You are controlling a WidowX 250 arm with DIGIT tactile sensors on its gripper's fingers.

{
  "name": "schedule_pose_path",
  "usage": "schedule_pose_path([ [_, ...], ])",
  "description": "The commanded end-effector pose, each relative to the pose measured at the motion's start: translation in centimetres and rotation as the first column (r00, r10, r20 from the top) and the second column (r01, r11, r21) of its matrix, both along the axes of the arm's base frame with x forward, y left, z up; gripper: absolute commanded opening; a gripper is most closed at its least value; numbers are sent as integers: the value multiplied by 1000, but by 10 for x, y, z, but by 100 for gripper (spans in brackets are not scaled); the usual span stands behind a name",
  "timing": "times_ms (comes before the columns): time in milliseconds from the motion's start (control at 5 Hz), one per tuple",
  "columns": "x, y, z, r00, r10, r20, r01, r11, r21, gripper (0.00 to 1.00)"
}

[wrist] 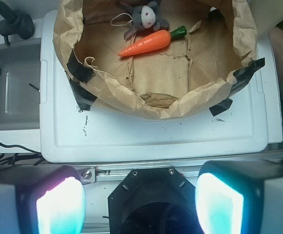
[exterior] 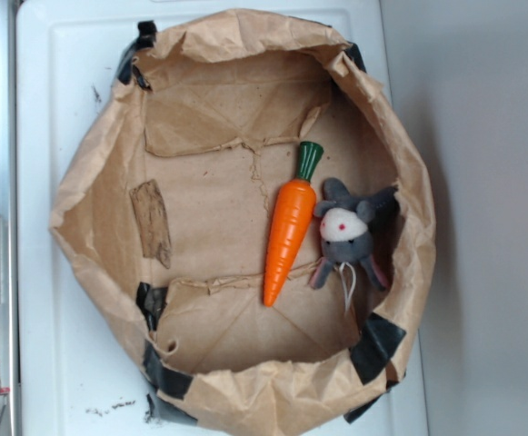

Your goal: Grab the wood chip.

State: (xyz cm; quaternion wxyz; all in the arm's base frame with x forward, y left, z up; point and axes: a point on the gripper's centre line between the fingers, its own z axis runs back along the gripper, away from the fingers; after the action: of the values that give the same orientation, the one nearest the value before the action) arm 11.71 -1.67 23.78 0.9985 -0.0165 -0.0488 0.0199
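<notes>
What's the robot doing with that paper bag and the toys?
Nothing is being held yet. The robot's gripper hangs open outside the paper bag. Inside lie a wood chip, a toy carrot and a little grey stuffed animal beside the carrot. The chip lies apart from both, untouched.

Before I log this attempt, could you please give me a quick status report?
Gripper open, outside the paper bag, holding nothing. Wood chip flat on bag floor, untouched. Carrot and stuffed animal well clear.
</notes>
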Motion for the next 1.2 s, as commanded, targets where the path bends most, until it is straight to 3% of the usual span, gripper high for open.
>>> schedule_pose_path([
  [0, 0, 0, 0, 1000, 0, 0, 0, 1000, 0, 100],
  [200, 50, -1, 0, 994, 111, 10, -111, 994, -25, 100],
  [400, 100, 20, -19, 969, 247, -33, -247, 969, -7, 100],
  [600, 141, 57, -61, 870, 479, -121, -468, 877, 107, 100],
  [1000, 141, 57, -61, 870, 479, -121, -468, 877, 107, 100],
])
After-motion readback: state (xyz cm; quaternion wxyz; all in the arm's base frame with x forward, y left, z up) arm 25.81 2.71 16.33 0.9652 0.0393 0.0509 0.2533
